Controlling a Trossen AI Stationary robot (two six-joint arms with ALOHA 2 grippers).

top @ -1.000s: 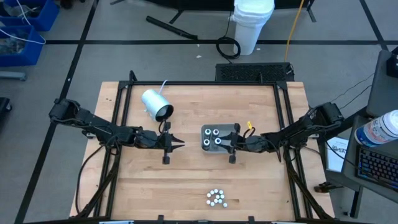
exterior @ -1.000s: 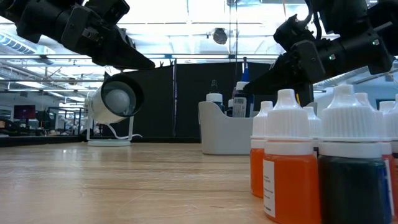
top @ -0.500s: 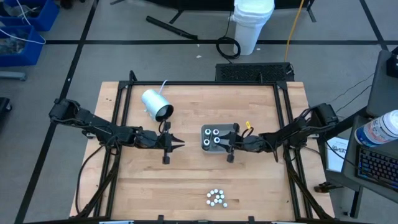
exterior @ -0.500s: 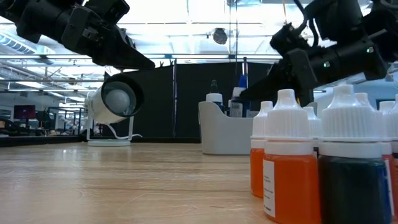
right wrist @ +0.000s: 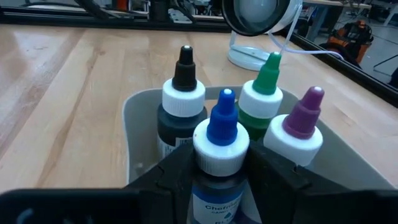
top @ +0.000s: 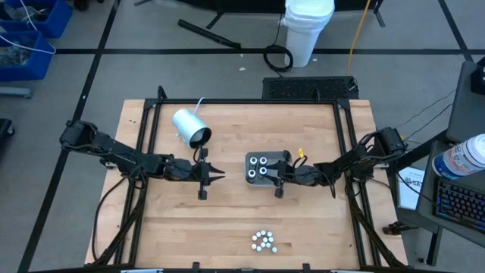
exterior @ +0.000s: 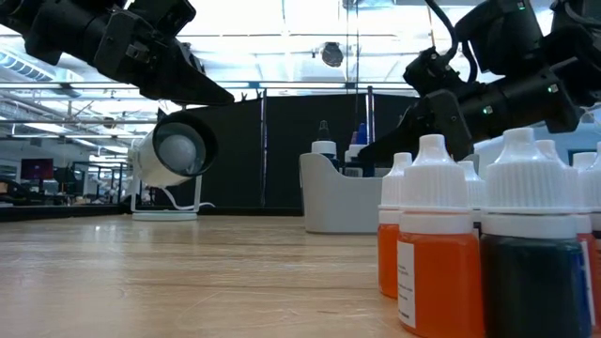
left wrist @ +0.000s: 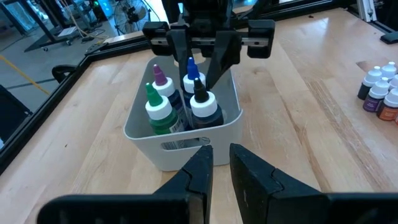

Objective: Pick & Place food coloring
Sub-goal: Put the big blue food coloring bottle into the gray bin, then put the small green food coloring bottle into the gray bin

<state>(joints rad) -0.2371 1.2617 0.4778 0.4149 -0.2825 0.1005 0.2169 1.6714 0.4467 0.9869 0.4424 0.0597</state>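
A grey tray (top: 248,161) stands mid-table and holds several food coloring bottles with white collars. Their tips are black (right wrist: 183,93), green (right wrist: 264,93), purple (right wrist: 298,124) and blue (right wrist: 222,134). My right gripper (top: 277,176) reaches over the tray's right rim and is shut on the blue-tipped bottle. My left gripper (top: 218,175) hovers left of the tray. Its fingers (left wrist: 199,171) are almost together, with nothing between them. A cluster of small white-capped bottles (top: 263,240) stands on the table near its front edge. My right gripper has the blue-tipped bottle between its two fingers (right wrist: 177,171), one on each side of the white collar (right wrist: 214,155). The fingers come nearly level from the table's right. The bottle stands upright among the other three, and the tray wall hides its base.
A big white cylinder (top: 191,127) with a dark mouth lies at the far left of the table. Black frame rails (top: 148,144) run along both sides. Bare wood lies between the tray and the front bottle cluster (exterior: 441,244).
My right gripper has sunk a little and crept toward the table's left. The blue-tipped bottle went with it and now stands lower in the tray, still upright.
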